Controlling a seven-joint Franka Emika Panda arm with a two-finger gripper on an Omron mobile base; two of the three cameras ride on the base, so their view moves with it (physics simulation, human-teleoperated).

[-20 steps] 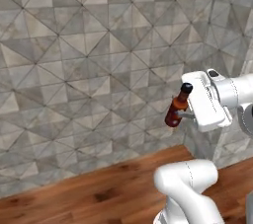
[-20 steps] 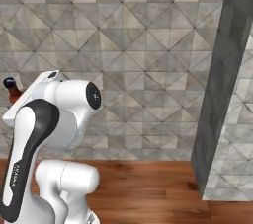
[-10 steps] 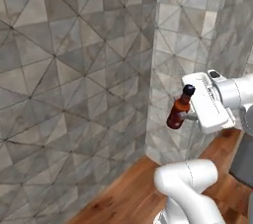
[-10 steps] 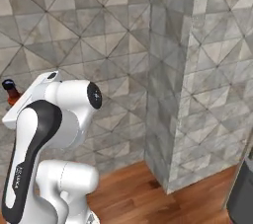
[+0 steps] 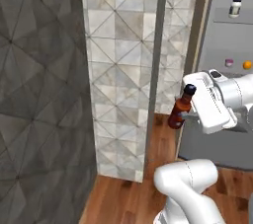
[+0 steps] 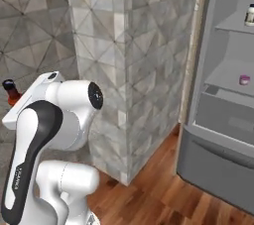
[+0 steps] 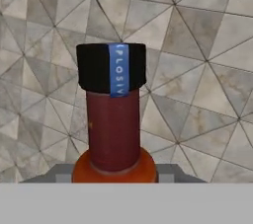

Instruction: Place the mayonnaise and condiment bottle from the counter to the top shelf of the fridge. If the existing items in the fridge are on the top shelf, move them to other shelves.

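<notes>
at the right of the left base view the condiment bottle (image 5: 179,109) hangs in the air, upright with a slight tilt, held at its lower body by the gripper (image 5: 190,114); the jaws are closed on it, and the black cap and narrow neck stand clear above the hold. beyond it, far right, the fridge (image 5: 232,35) stands open: the mayonnaise (image 5: 236,8) sits on the top shelf (image 5: 232,19), and one shelf lower a pink-purple cup (image 5: 229,62) and an orange fruit (image 5: 246,64) stand near each other. a tiled wall corner (image 5: 123,70) juts out left of the bottle, between the arm and the room behind.

at the far left of the right base view just the bottle's cap and shoulder peek out past the arm's white link. the fridge fills the right side, with the white jar high at the edge, the cup on a lower shelf (image 6: 233,78) and a boxy grey drawer (image 6: 225,117) beneath.

close up in the hand view, the black cap with its blue strip and the red-brown neck rise straight ahead against tiled wall.

the bottle looks small, rigid and light, likely smooth and a bit slippery, so a low hold on the wider body seems sound. the jar already on the top shelf and the fridge's near edge look like the things to steer clear of when setting it down.
</notes>
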